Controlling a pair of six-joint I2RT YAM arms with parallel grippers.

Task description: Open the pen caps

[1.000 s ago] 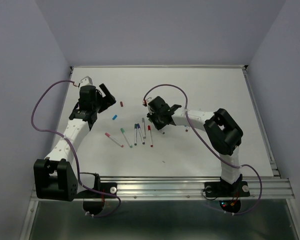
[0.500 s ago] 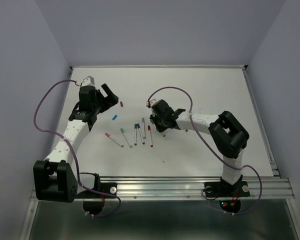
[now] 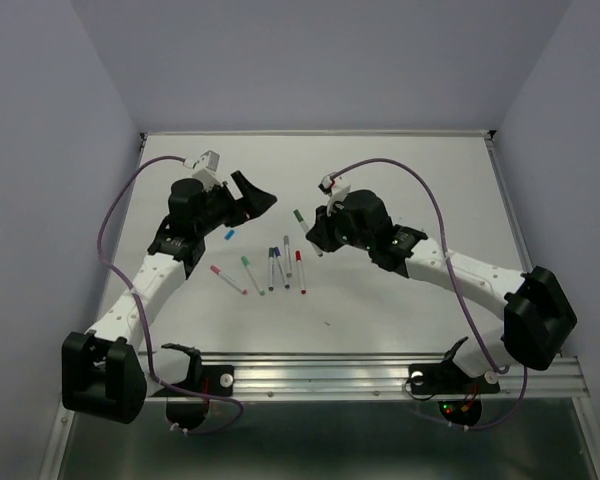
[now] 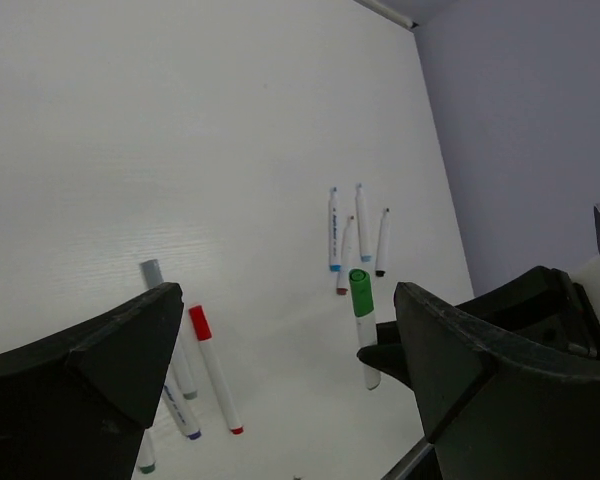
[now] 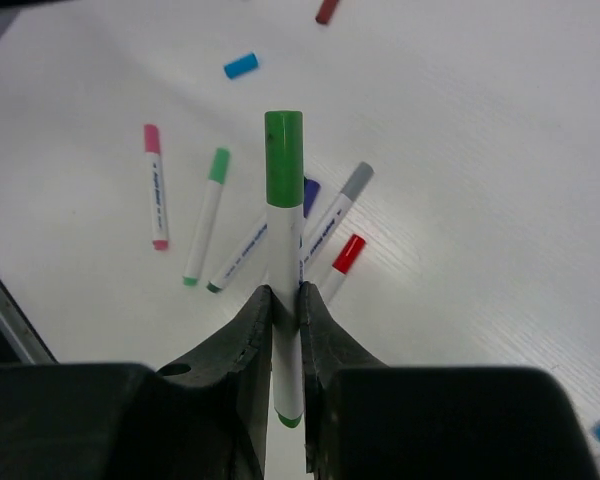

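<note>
My right gripper (image 5: 285,295) is shut on the white barrel of a green-capped pen (image 5: 284,260) and holds it above the table, green cap (image 5: 284,160) pointing away from me. In the top view the right gripper (image 3: 313,232) has the green cap (image 3: 297,214) pointing toward my left gripper (image 3: 255,195). My left gripper (image 4: 288,300) is open and empty, with the green-capped pen (image 4: 360,325) ahead between its jaws, apart from them. Capped pens lie below: pink (image 3: 228,279), green (image 3: 252,274), blue (image 3: 271,268), grey (image 3: 287,260), red (image 3: 300,270).
A loose light-blue cap (image 3: 229,235) lies left of the pen row; it also shows in the right wrist view (image 5: 241,66) with a dark red cap (image 5: 327,11). Several uncapped pens (image 4: 333,243) lie further out in the left wrist view. Purple walls surround the table.
My right gripper has risen from the table, holding the green-capped pen up and leftward. My left gripper has lifted and swung right toward it.
</note>
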